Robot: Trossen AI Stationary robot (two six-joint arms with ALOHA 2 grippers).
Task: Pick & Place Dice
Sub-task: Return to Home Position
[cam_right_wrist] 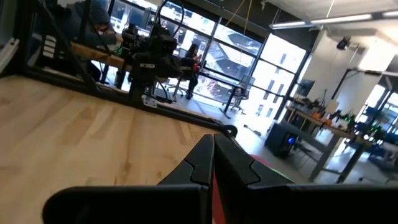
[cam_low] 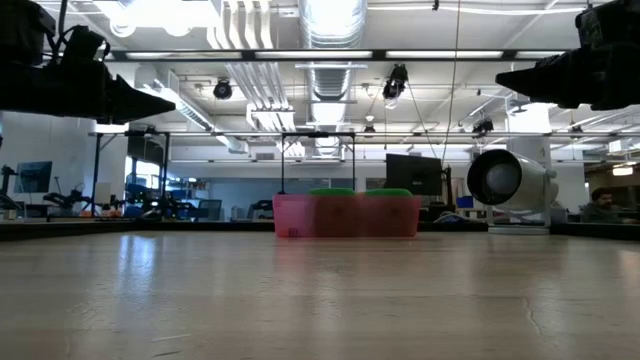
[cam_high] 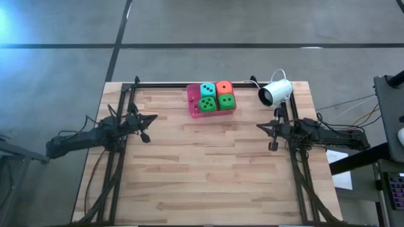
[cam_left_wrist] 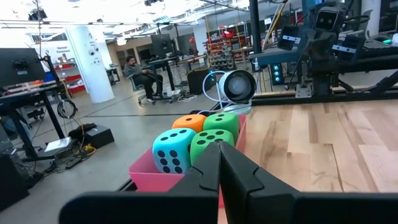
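Observation:
Several dice sit packed together in a pink tray (cam_high: 194,108) at the table's far middle: a teal one (cam_high: 207,90), an orange one (cam_high: 224,87) and two green ones (cam_high: 206,104) (cam_high: 226,101). The left wrist view shows the teal die (cam_left_wrist: 174,150), a green die (cam_left_wrist: 210,144) and the orange die (cam_left_wrist: 191,122) standing above the tray's rim. My left gripper (cam_high: 153,117) is shut and empty, held level above the table's left side. My right gripper (cam_high: 259,127) is shut and empty, level above the right side. Both point inward, well short of the tray.
A white camera (cam_high: 276,93) stands on the table's far right corner, close beside the tray. Black frame rails (cam_high: 120,157) run along the left and right edges. Bare wood (cam_high: 208,170) lies between the arms and toward the near edge.

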